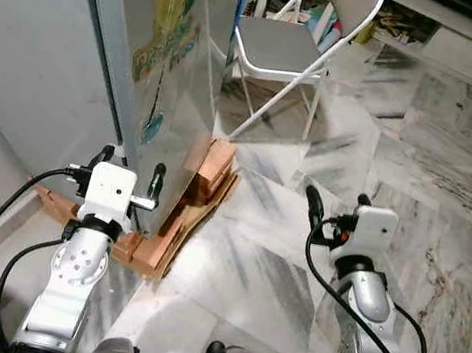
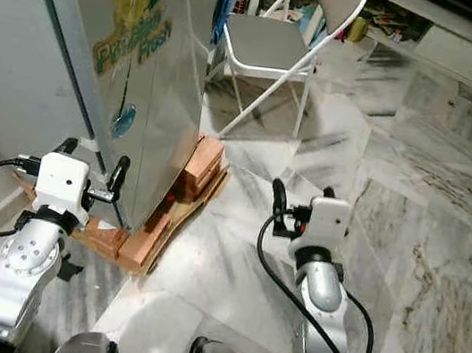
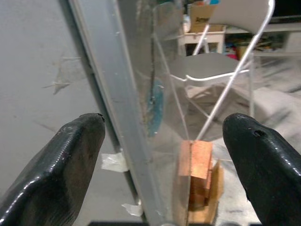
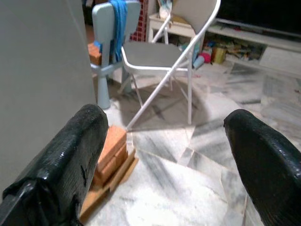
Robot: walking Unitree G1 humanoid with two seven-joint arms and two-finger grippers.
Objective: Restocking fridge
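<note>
Bright, even indoor light; wrist views soft, floor glossy.

We see right gripper (image 4: 164, 155) fingers spread wide, fridge (image 4: 42, 70) side at 9 o'clock, bricks (image 4: 110, 150) at its base, folding chair (image 4: 164, 54) at 12.

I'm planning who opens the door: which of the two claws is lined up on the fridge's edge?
The left claw: its open fingers straddle the fridge corner edge. The right claw hangs open over bare floor, apart from it.

Fridge (image 1: 104, 46) top beyond frame edge
</note>
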